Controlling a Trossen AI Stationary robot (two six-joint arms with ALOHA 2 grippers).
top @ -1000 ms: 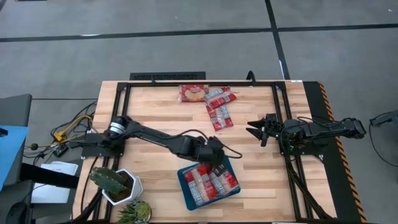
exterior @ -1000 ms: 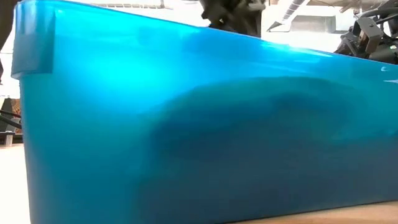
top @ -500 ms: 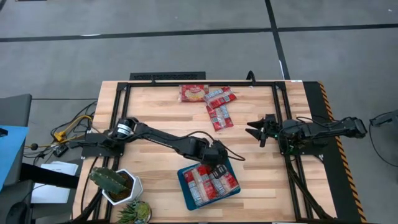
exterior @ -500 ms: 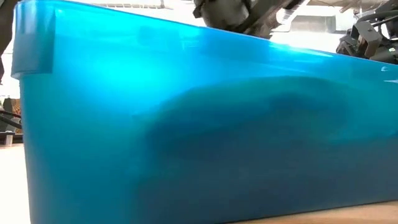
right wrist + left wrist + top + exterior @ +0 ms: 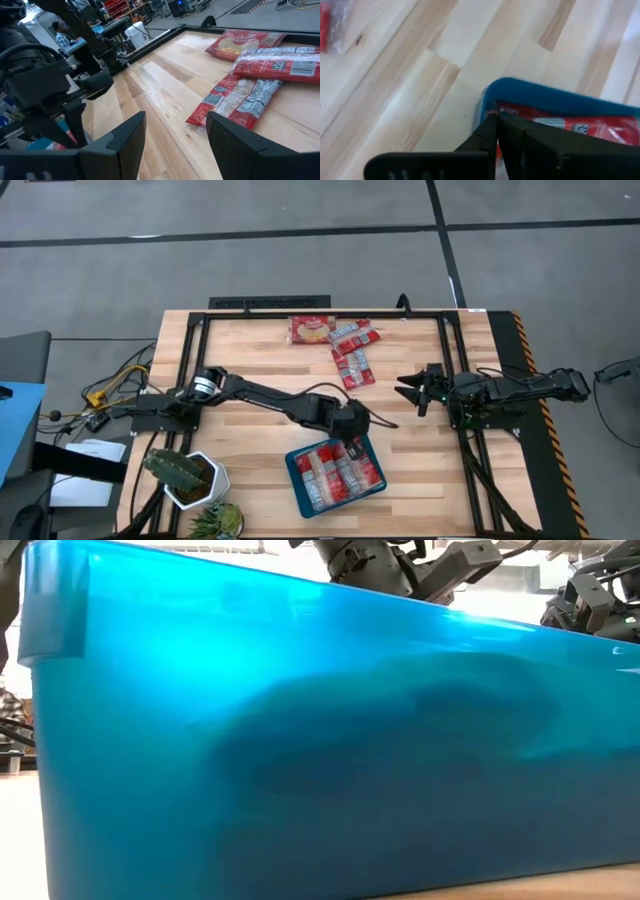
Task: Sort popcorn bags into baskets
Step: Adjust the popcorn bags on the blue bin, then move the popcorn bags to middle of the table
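The teal-blue tray [image 5: 293,470] stands at the table's near middle and fills the low view [image 5: 300,740]. Several red popcorn packets [image 5: 335,472] lie flat in it. My left gripper [image 5: 354,442] is shut and hovers over the tray's far rim [image 5: 545,92], with nothing between its fingers [image 5: 496,120]. A wide packet with a yellow picture [image 5: 312,328] and narrower packets [image 5: 352,367] lie on the wood at the far middle. My right gripper [image 5: 410,390] is open and empty at the table's right, pointing toward them [image 5: 175,130].
A white pot with a cactus [image 5: 185,475] and a second plant [image 5: 220,520] stand at the near left corner. A black frame [image 5: 320,303] runs along the far edge and down both sides. A person [image 5: 62,32] shows in the room beyond.
My left gripper has shifted a little toward the table's right edge above the tray, dipping toward the packets and drawing back to the far rim. The tray and the packets stay where they were.
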